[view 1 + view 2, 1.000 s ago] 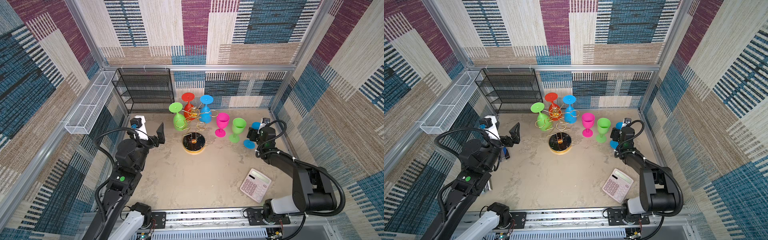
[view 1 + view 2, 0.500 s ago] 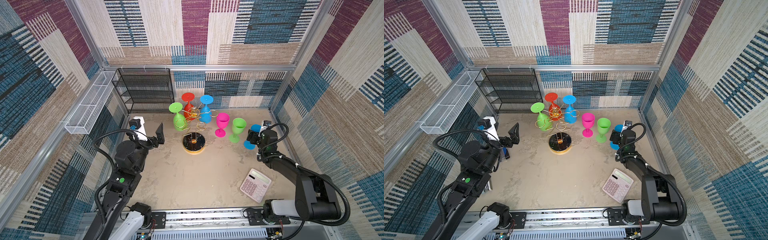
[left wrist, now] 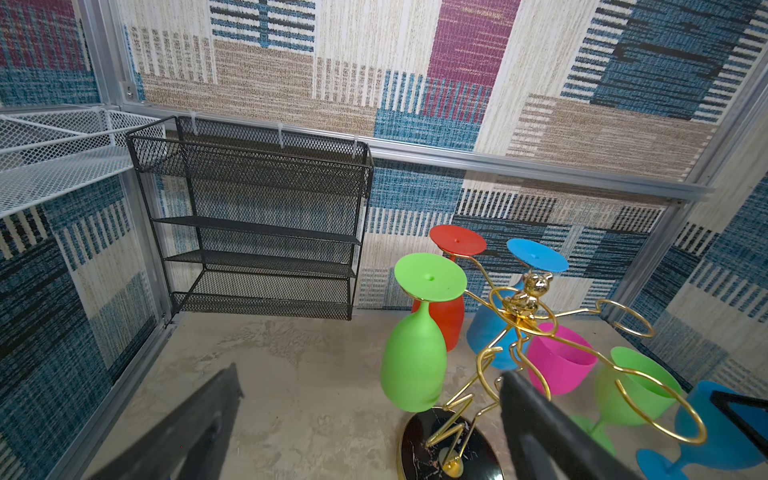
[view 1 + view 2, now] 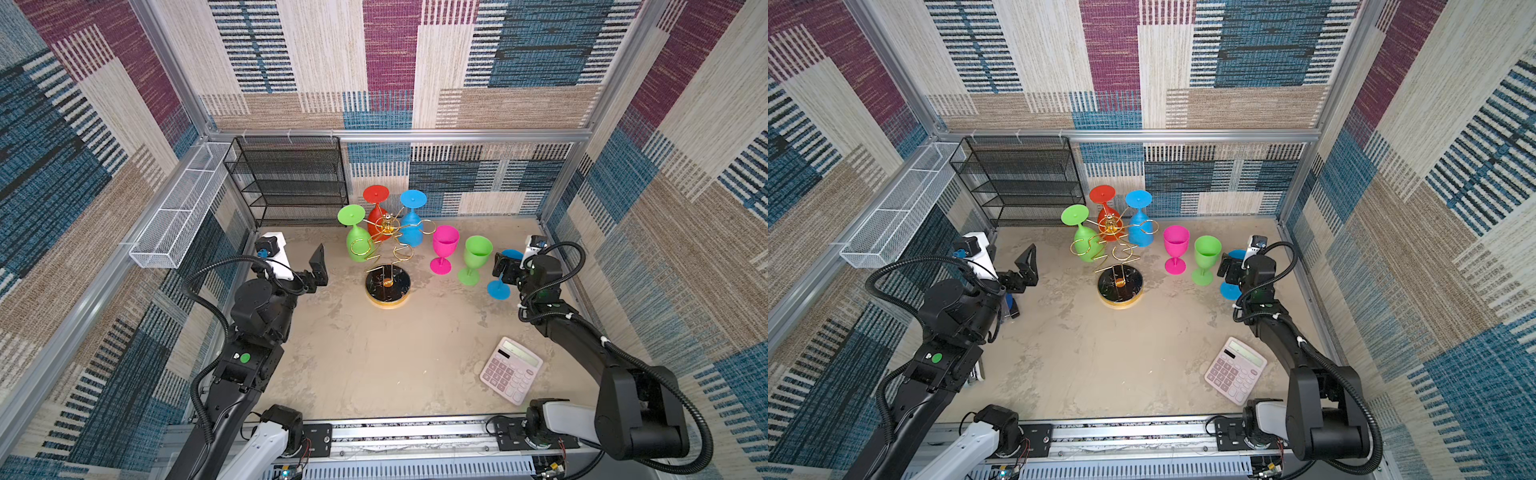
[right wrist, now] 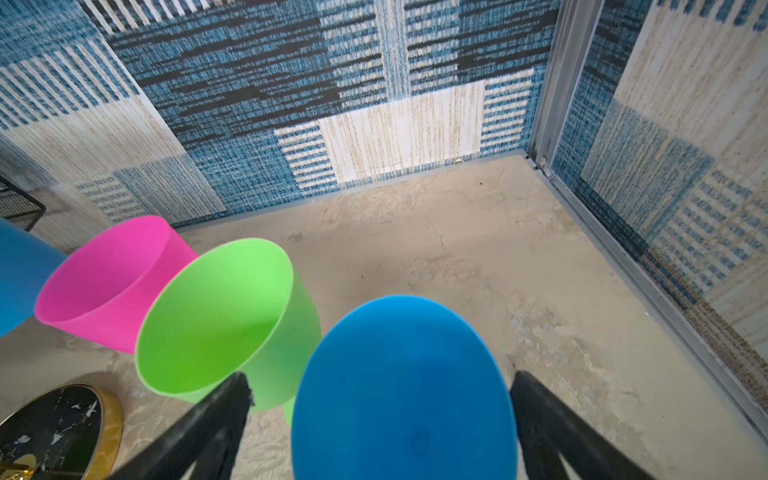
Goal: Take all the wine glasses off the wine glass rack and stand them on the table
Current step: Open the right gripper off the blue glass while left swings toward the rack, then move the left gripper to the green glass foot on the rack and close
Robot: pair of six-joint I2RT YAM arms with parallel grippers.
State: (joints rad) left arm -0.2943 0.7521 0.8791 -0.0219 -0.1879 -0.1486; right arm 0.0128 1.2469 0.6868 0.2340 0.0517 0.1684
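Note:
The gold wire wine glass rack [image 4: 386, 286] [image 4: 1120, 286] [image 3: 515, 307] stands mid-table on its black round base. Three wine glasses hang upside down from it: green [image 4: 358, 243] [image 3: 413, 361], red [image 4: 376, 216] and blue [image 4: 411, 232]. Pink [image 4: 444, 245], green [image 4: 477, 253] and blue [image 4: 498, 289] [image 5: 403, 415] glasses stand upright on the table to its right. My right gripper [image 4: 509, 266] [image 5: 380, 377] is open, with a finger on each side of the standing blue glass's bowl. My left gripper [image 4: 307, 274] [image 3: 370, 374] is open and empty, left of the rack.
A black mesh shelf unit [image 4: 291, 183] stands against the back wall. A white wire basket [image 4: 178, 208] hangs on the left wall. A pink-keyed calculator [image 4: 511, 370] lies at the front right. The right wall and corner post are close behind the right gripper.
The right gripper's jaws have spread wider around the blue glass, which stays standing in place. The left arm has barely moved.

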